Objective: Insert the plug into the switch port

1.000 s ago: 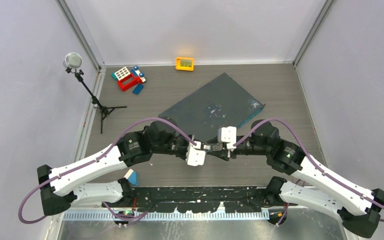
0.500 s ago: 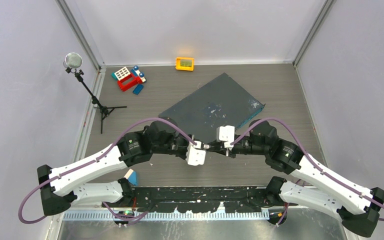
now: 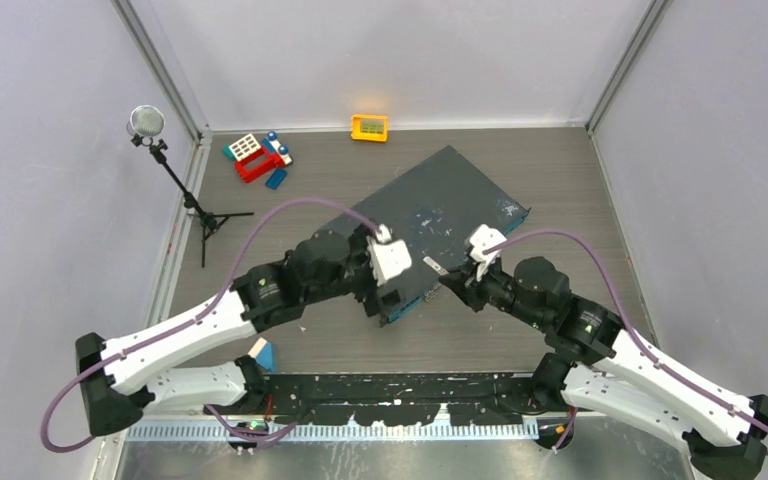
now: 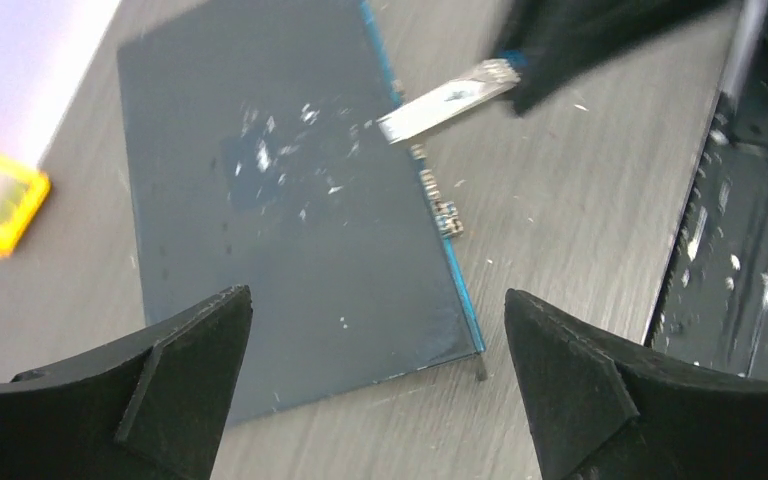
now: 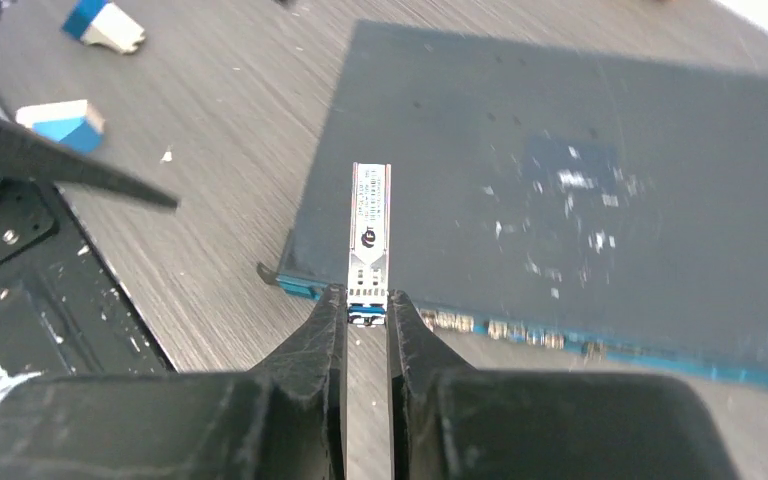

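Down at the bottom of the top view, a blue-and-white block [image 3: 263,353] is lying by the black base plate [image 3: 400,385]. My left gripper [image 4: 376,293] is hanging spread wide and gripping nothing, above the switch's near corner. My right gripper [image 5: 365,295] is pinching the plug [image 5: 369,215] by its back end. The plug's silver body is pointing up the right wrist frame, its tip lying over the dark-grey switch [image 5: 600,180]. The switch port [image 5: 520,330] is sitting in the row on the teal front face, just right of my fingers. Farther up, toy blocks [image 3: 257,155] and a microphone stand [image 3: 175,170] are standing at upper left, with a small orange-yellow box [image 3: 369,127] by the back wall.
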